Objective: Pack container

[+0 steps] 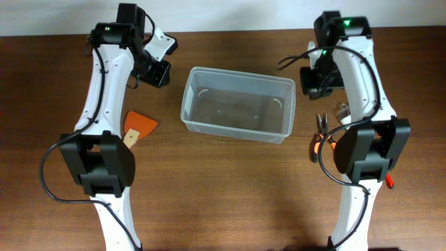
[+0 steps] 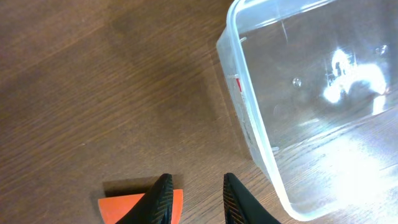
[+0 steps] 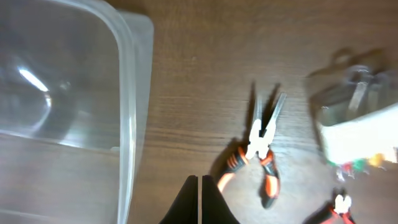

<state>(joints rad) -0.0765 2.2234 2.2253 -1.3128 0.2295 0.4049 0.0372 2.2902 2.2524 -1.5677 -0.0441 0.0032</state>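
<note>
Overhead: the clear container (image 1: 187, 104) sits mid-table (image 1: 230, 181), nearer the far edge, between both arms.

Left wrist: the left gripper (image 2: 198, 199) is narrowly open and holds nothing; an orange scraper (image 2: 121, 205) is partly behind one finger.

Right wrist: the right gripper (image 3: 199, 198) is closed and holds nothing, near pliers (image 3: 261, 146).

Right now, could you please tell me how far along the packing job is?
Done: nothing; the clear rectangular plastic container sits empty. In hand: nothing; the left hand is partly open near the orange flat scraper, the right hand shut near the orange-handled pliers. Left: everything, including the small clear packet.
</note>
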